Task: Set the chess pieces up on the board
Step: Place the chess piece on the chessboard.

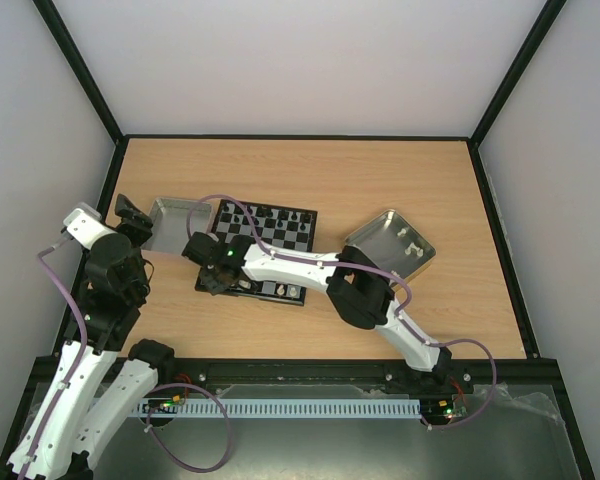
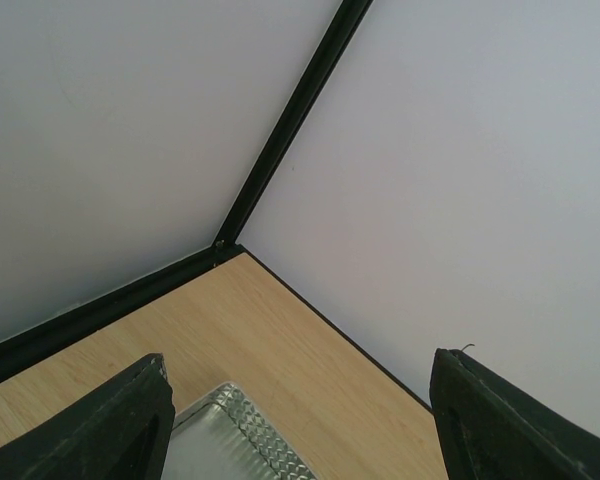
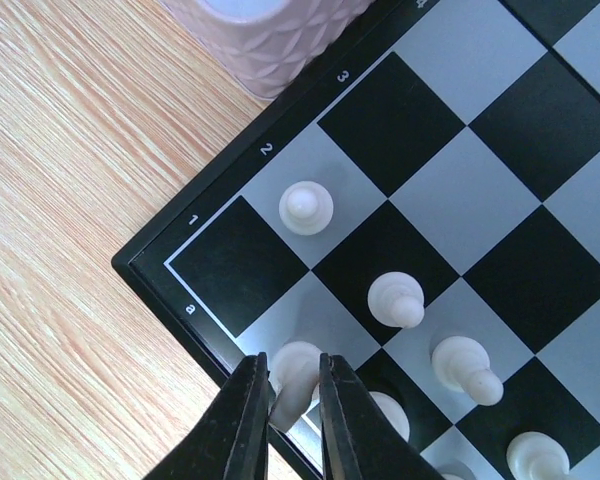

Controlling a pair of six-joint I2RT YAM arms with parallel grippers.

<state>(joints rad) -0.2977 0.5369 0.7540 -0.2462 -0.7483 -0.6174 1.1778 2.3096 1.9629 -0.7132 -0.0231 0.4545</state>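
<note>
Down at the near-left corner of the board (image 1: 280, 235), stretched across from the right, the right gripper (image 3: 285, 415) pinching one white chess piece (image 3: 298, 372) between closely set fingers (image 3: 242, 430), over the edge row just beside the corner square marked a and 1; hard to tell whether resting on its square or lifted; standing upright on neighbouring squares, several other white pieces (image 3: 305, 208), one on the pale square by the 2, the rest trailing diagonally toward the lower right of the wrist view; lined along the far edge of the board, seen from above, a row of black pieces (image 1: 265, 212); at the board's rim near the 3, a pale pink faceted cup (image 3: 270, 30); off to the left, the left gripper (image 2: 300, 435) spread wide with nothing between its fingers, tilted up toward the enclosure corner, above bare tabletop (image 2: 280, 340) and one corner of a grey embossed tray (image 2: 235, 435); right of the board and apart from it, a square metal tin (image 1: 380, 255) holding a few loose white pieces (image 1: 412, 247)
</note>
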